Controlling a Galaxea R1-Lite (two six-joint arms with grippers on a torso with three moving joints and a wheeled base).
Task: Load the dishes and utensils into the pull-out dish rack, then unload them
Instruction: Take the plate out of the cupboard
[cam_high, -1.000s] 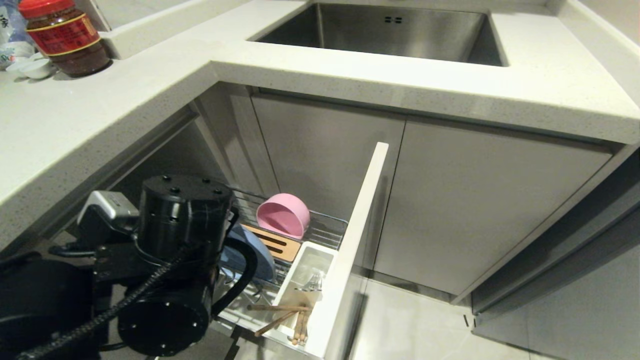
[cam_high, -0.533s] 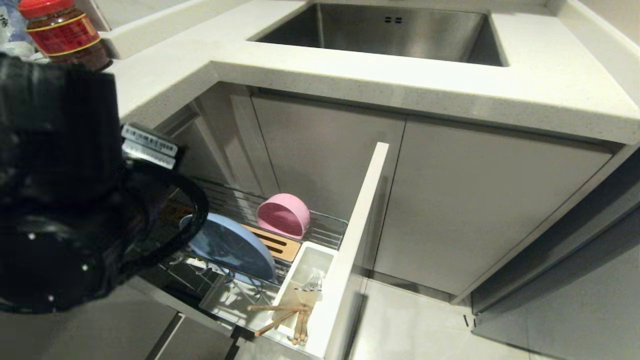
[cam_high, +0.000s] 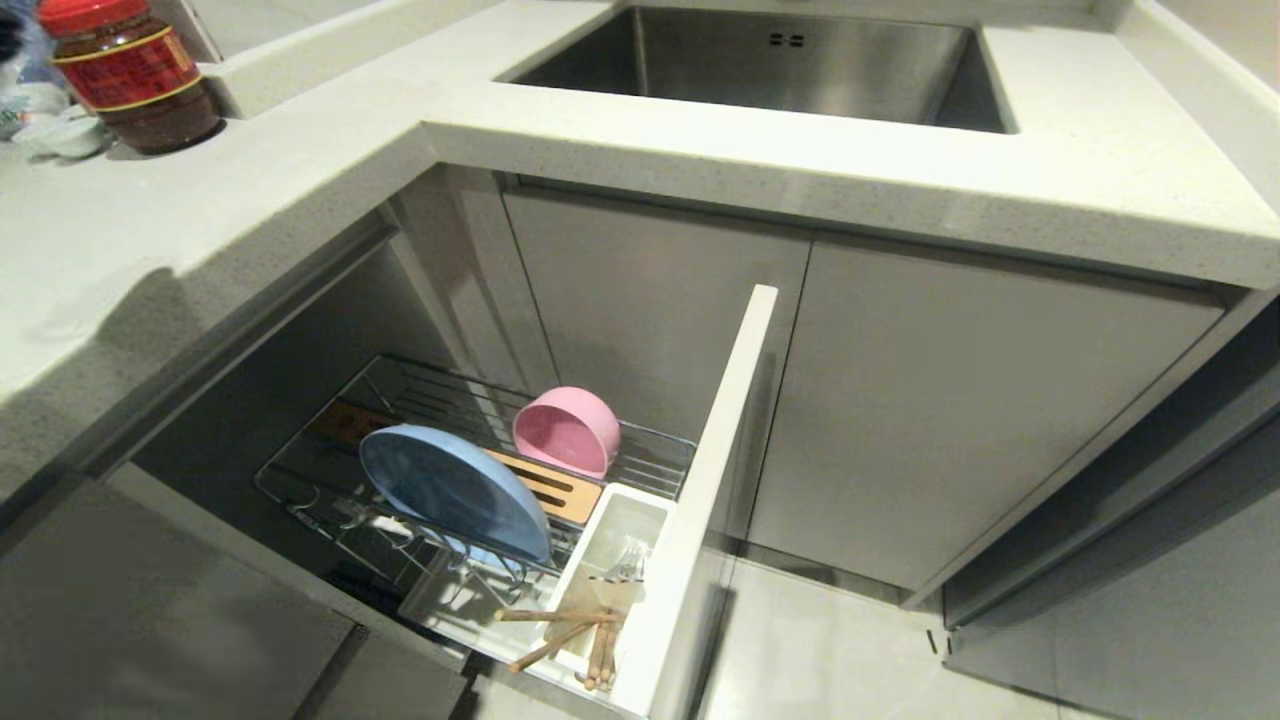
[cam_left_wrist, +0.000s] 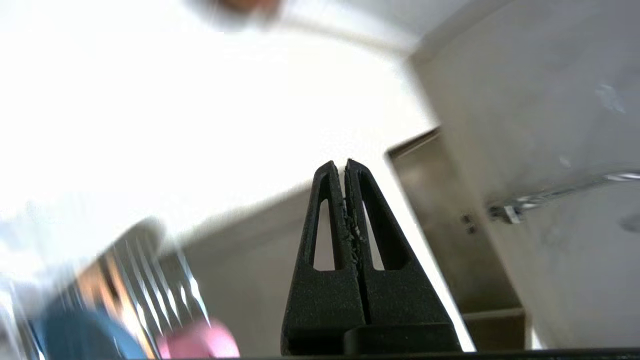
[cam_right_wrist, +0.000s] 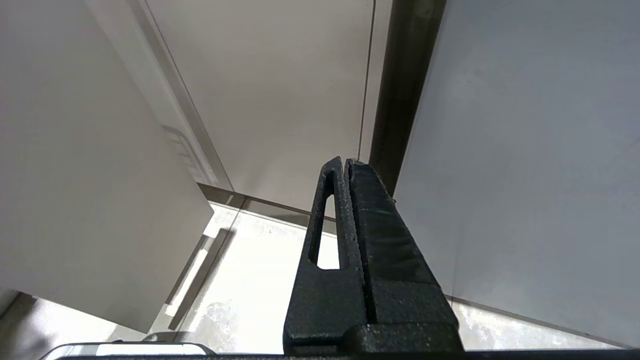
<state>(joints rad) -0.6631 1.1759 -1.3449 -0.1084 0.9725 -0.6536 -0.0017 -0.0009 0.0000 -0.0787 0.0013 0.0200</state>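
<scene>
Left wrist view smeared in lower left: blue plate (cam_left_wrist: 82, 335), pink bowl (cam_left_wrist: 200, 342) and rack wires (cam_left_wrist: 150, 280) only streaks, all cut by bottom edge. Head view: red-lidded jar (cam_high: 130, 70) clipped at upper left; plate hides part of slotted wood board (cam_high: 545, 490); cutlery (cam_high: 625, 565) in bin too small to sort.

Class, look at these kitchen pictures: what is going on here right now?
A robot is working at a pulled-out dish rack under the counter. The rack is loaded: a blue plate stands in the prongs, a pink bowl lies on its side behind it, and chopsticks and cutlery sit in the white bin. Neither arm shows in the head view. The left gripper is shut and empty, raised up away from the rack; the right gripper is shut and empty too.
</scene>
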